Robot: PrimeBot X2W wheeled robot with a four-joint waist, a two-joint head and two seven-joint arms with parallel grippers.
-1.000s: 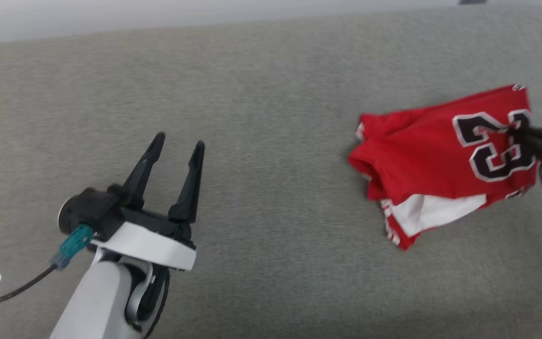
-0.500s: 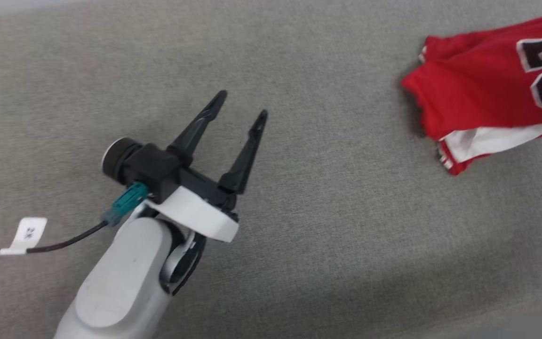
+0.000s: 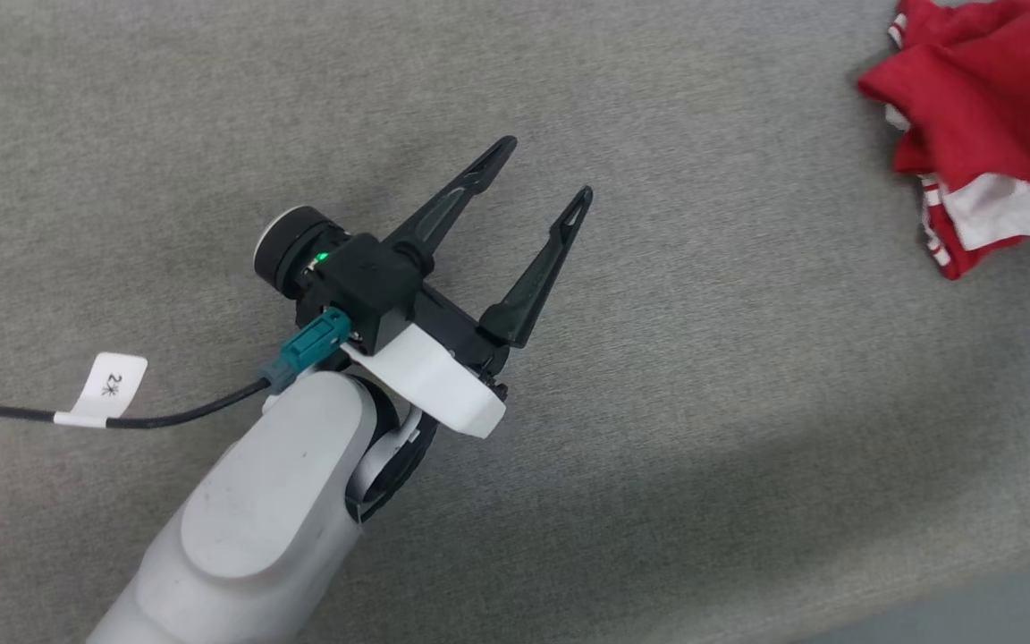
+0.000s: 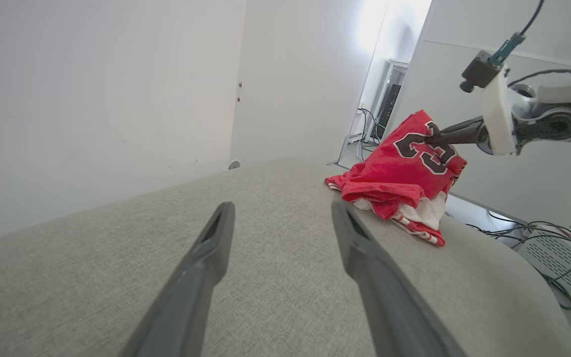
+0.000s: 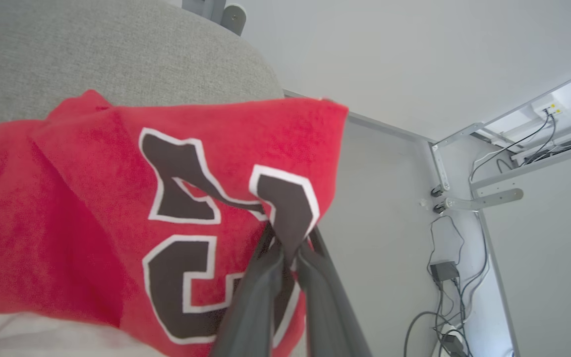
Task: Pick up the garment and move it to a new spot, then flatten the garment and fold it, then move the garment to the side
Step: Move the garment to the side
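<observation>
The garment [image 3: 989,116], a red jersey with white sleeve cloth and striped trim, lies bunched on the grey cushion at the top right of the head view. In the left wrist view the garment [image 4: 394,173] has its numbered edge pulled up off the cushion by my right gripper [image 4: 436,140]. The right gripper [image 5: 288,250] is shut on the garment [image 5: 92,198] at the black-and-white number. My left gripper [image 3: 546,170] hovers open over bare cushion well to the left of the garment, and its fingers [image 4: 216,233] hold nothing.
The grey fabric cushion [image 3: 703,402] spreads under both arms, and its rounded edge [image 4: 513,258] drops off just beyond the garment. A white perforated box with cables [image 4: 563,267] sits on the floor there. A tagged black cable [image 3: 113,394] trails from my left wrist.
The head camera has swung, sliding the garment toward the picture's top right corner. The garment looks more bunched, with its numbered edge raised. The left gripper stays open.
</observation>
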